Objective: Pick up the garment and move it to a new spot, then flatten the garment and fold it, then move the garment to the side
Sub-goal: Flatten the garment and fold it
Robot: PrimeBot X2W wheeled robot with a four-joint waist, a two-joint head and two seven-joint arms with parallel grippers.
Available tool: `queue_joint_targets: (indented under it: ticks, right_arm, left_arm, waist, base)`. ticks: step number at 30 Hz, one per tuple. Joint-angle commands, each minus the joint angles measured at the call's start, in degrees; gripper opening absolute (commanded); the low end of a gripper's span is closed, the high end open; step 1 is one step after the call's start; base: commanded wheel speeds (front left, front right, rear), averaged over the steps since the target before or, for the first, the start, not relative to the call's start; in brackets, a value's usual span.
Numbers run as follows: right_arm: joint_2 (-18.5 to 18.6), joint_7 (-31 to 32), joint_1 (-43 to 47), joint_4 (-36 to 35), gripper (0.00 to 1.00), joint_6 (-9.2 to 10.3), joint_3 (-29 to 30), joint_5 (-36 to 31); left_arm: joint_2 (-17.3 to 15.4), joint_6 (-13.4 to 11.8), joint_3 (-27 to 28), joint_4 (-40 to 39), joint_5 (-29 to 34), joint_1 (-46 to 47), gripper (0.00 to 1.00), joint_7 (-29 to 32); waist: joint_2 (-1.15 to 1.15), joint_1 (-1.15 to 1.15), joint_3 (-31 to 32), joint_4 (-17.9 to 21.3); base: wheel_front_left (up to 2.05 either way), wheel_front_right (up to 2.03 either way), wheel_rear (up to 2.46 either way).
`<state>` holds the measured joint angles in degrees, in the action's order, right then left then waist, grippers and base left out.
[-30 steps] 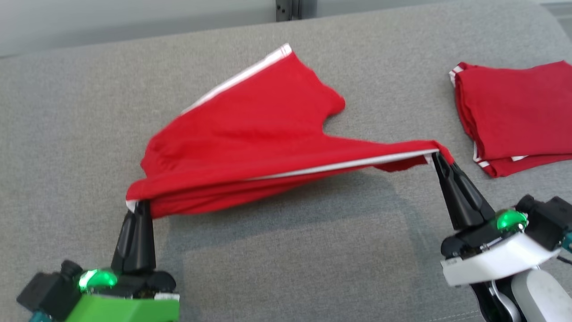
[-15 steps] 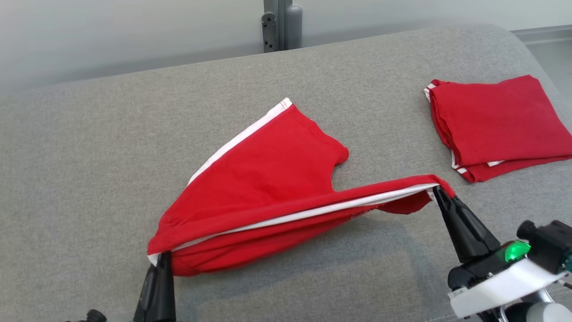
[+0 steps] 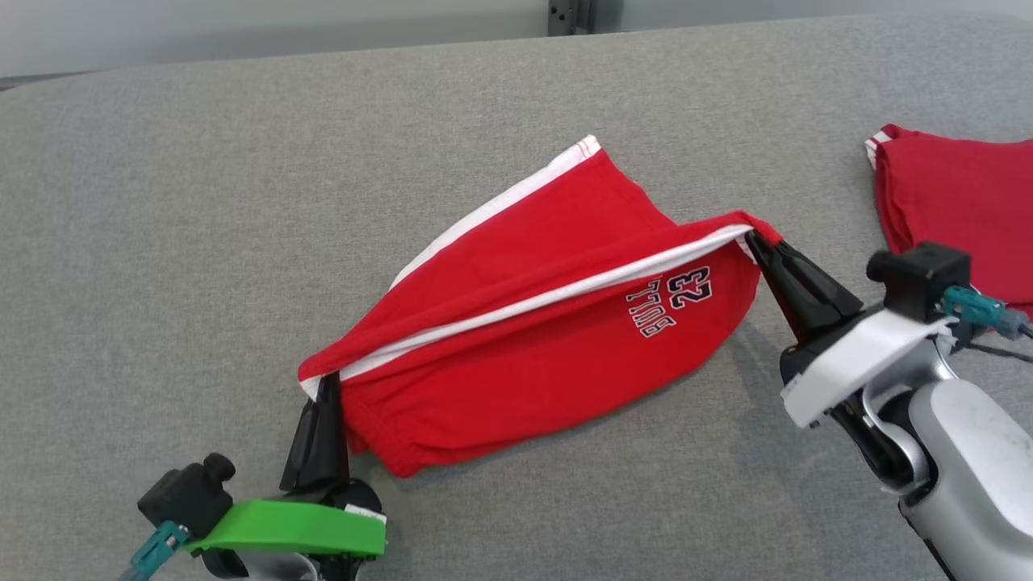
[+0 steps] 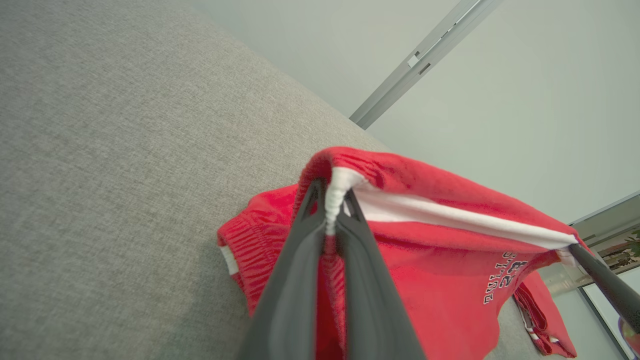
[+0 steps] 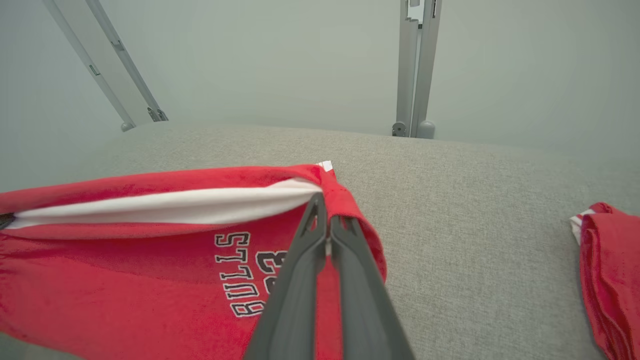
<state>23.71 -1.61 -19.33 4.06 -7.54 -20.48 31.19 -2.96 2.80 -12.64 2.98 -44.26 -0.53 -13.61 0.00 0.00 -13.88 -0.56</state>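
The right pincer point(image 3: 754, 240) has swung its leg hem across over the other leg, exposing the print; it and the left pincer point(image 3: 327, 384) each pinch the garment point(image 3: 524, 363), held taut and half-folded on the grey upholstered surface point(image 3: 202, 202); lowering likely follows.

1. the red cloth shorts with a white side stripe point(image 3: 516, 339) are in the middle of the flat grey cloth cushion point(image 3: 202, 202).
2. the left gripper point(image 3: 327, 381) touches their near left end.
3. the right gripper point(image 3: 754, 237) touches their right end, further back.
4. the folded red cloth pile point(image 3: 952, 202) lies far right, well apart from the shorts.
5. the grey metal post point(image 3: 569, 10) stands behind the cushion.
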Motion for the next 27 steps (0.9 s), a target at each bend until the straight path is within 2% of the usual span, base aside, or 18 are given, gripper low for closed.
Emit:
queue_joint_targets:
  ticks: [1,10,19,20,21,22,23,24,27]
  right_arm:
    - [0.55,-0.18,-2.87,1.82,0.00,0.10,-1.54,0.67]
    - [1.33,-0.36,-18.32,17.79,0.00,0.10,-11.59,6.62]
    - [1.18,-1.31,-29.30,29.82,0.00,0.10,-20.58,11.48]
    - [1.18,-1.54,-30.10,30.83,0.07,0.10,-21.21,11.97]
    - [1.12,-1.79,-30.94,31.99,0.31,0.10,-22.09,12.59]
    - [1.02,-2.02,-31.70,33.06,0.46,0.10,-22.85,13.15]
    - [0.90,-2.31,-32.40,33.97,0.80,0.10,-23.54,13.59]
    - [0.81,-2.60,-33.12,34.88,1.00,0.10,-24.28,14.14]
    - [0.59,-3.79,-34.87,37.37,1.00,0.10,-26.06,15.61]
  left_arm:
    - [-0.10,-0.59,-0.05,0.91,-0.98,2.08,0.00,0.04]
    - [-0.02,-1.35,-2.06,7.42,-3.07,9.30,0.00,-0.54]
    - [-0.02,-1.61,-5.47,11.19,-3.93,13.05,0.00,-0.93]
    - [-0.02,-1.64,-5.74,11.40,-4.04,13.28,0.00,-0.97]
    - [-0.02,-1.69,-6.05,11.63,-4.14,13.55,0.00,-1.03]
    - [-0.02,-1.76,-6.35,11.78,-4.19,13.72,0.00,-1.09]
    - [-0.02,-1.86,-6.56,11.96,-4.16,13.82,0.00,-1.14]
    - [-0.02,-1.87,-6.84,12.13,-4.14,13.97,0.00,-1.08]
    - [-0.02,-2.23,-7.80,12.60,-3.16,14.28,0.02,-1.13]
  waist:
    - [0.00,0.00,-2.80,-2.89]
    - [0.00,0.00,-5.59,-6.86]
    - [0.00,0.00,-6.68,-9.35]
    - [0.00,0.00,-6.69,-9.53]
    - [0.00,0.00,-6.68,-9.72]
    - [0.00,0.00,-6.65,-9.88]
    - [0.00,0.00,-6.63,-10.02]
    - [0.00,0.00,-6.61,-10.19]
    - [0.00,0.00,-6.48,-10.60]
  base:
    - [0.00,0.00,0.00]
    - [0.00,0.00,0.00]
    - [0.00,0.00,0.00]
    - [0.00,0.00,0.00]
    - [0.00,0.00,0.00]
    - [0.00,0.00,0.00]
    - [0.00,0.00,0.00]
    - [0.00,0.00,0.00]
    - [0.00,0.00,0.00]
